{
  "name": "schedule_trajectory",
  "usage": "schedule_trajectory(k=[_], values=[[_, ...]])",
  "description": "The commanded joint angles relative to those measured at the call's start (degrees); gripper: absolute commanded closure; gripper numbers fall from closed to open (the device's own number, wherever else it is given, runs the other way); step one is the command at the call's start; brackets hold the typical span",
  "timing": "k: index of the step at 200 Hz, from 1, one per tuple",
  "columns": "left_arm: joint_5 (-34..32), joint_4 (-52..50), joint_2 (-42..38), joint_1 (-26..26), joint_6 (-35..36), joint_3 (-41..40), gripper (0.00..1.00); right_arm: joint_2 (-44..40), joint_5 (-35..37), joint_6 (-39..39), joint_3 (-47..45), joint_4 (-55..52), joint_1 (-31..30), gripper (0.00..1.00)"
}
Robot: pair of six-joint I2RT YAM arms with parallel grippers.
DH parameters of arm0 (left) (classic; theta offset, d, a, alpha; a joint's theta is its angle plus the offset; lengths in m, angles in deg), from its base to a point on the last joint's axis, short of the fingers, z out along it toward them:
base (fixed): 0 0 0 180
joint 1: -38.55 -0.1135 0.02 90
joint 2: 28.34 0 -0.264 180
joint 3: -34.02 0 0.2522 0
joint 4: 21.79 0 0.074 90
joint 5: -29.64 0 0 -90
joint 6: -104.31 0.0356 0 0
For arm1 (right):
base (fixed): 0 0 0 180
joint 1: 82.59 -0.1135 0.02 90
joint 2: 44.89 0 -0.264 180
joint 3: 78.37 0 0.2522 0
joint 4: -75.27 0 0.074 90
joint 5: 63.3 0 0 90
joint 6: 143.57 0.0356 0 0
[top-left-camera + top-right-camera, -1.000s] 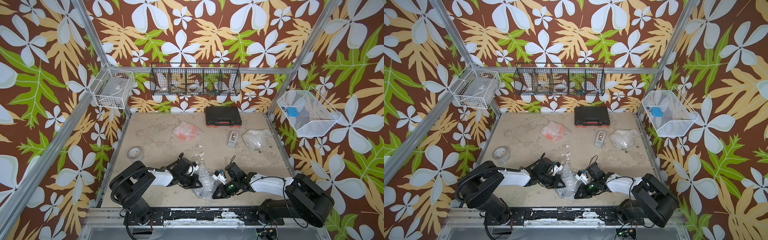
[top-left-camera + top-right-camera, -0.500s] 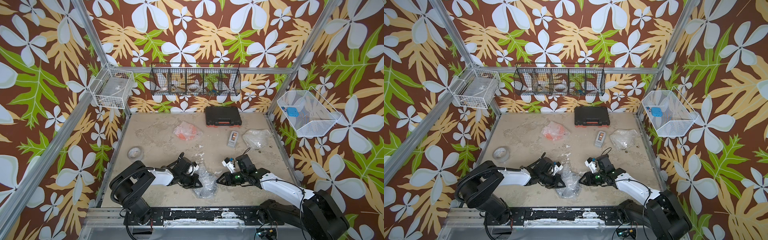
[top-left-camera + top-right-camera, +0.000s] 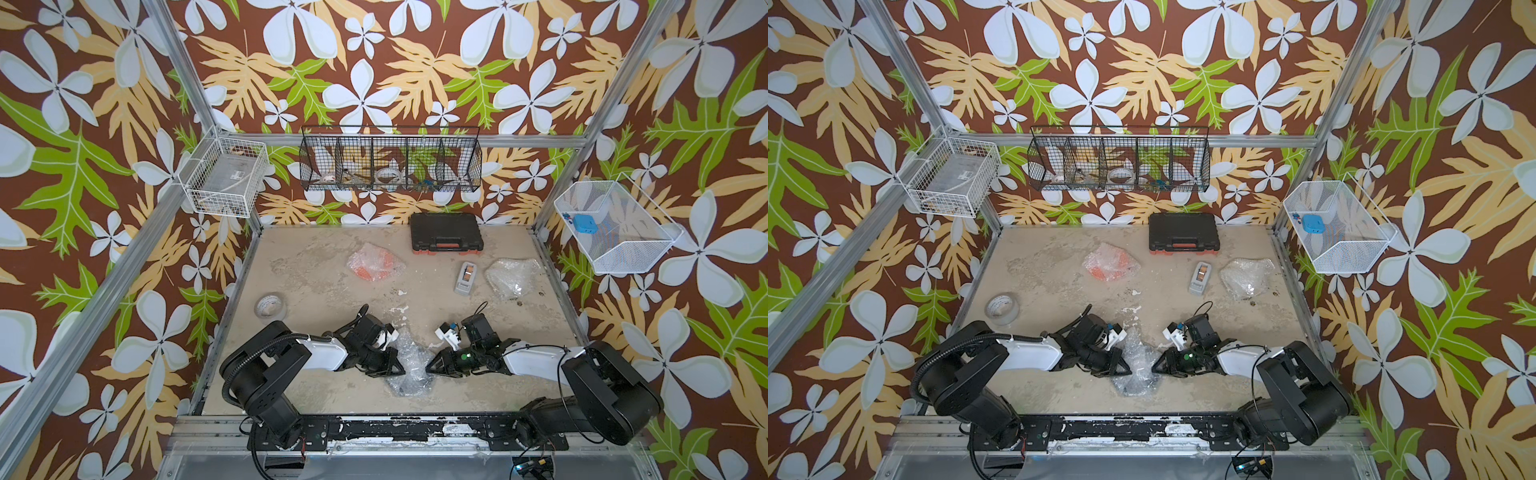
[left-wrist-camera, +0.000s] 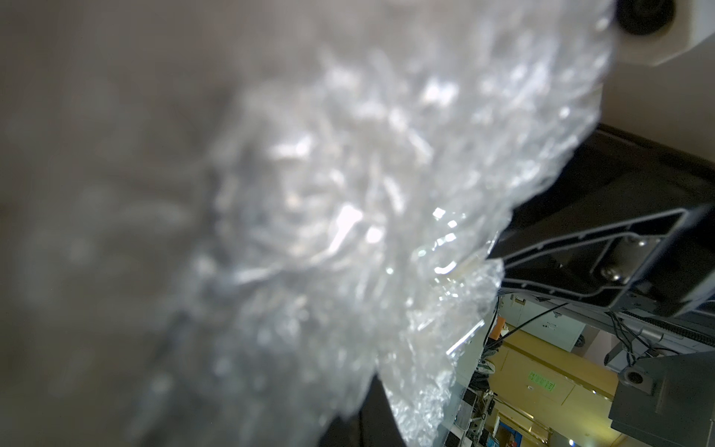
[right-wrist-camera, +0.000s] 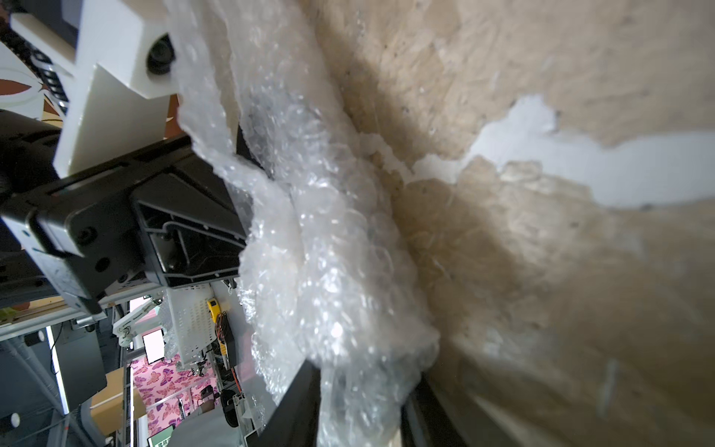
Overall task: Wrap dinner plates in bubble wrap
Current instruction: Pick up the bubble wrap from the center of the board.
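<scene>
Back in from 3 o'clock with the right gripper (image 3: pixel 429 368), now touching the bubble wrap (image 3: pixel 411 365) bunched at 6 o'clock of the table (image 3: pixel 332 291); clamped or not, cannot tell. Pinched shut on its opposite edge with the left gripper (image 3: pixel 399 369). Likely regrasping for another fold.

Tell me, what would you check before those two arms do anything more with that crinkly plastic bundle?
1. Left pincer shut on the bubble wrap: ok.
2. Right pincer gripping too: cannot tell; wrap lies against it.
3. Whole plate inside covered: cannot tell; only a dark patch shows through.
4. Orange plate at the back wrapped: ok.
5. Tape roll clear of both arms: ok.
</scene>
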Motion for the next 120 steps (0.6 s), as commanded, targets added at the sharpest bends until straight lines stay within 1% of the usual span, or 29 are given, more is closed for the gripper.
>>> schedule_trajectory(k=[1,16,28,43,65,71,99,120], values=[[-6.3,-9.8,-1.1,0.1,-1.4,-0.9,0.95,0.8,0.1,1.2,0.5,3.2,-0.1,0.75],[-7.1,-10.5,-3.4,0.1,-1.6,-0.5,0.93,0.6,1.2,1.0,1.0,2.3,-0.1,0.81],[-8.5,-12.4,-5.8,-0.1,-1.5,0.4,0.87,0.2,2.2,0.8,1.4,1.6,0.0,0.85],[-11.1,-16.5,-9.4,-0.6,-0.7,2.3,0.76,-0.8,2.9,1.0,2.0,1.0,-0.1,0.9],[-15.7,-24.1,-15.4,-2.2,1.0,6.2,0.59,-1.9,3.4,1.0,3.2,0.1,0.1,0.92],[-17.2,-26.4,-16.9,-2.7,1.4,7.4,0.56,-2.0,3.4,1.1,3.6,-0.1,0.2,0.93],[-22.7,-35.2,-23.8,-5.8,4.2,13.1,0.47,-2.3,3.5,1.2,6.2,-1.2,0.7,0.95],[-27.2,-40.6,-28.1,-8.3,6.1,16.6,0.45,-2.2,2.9,2.0,9.8,-1.2,1.5,0.96]])
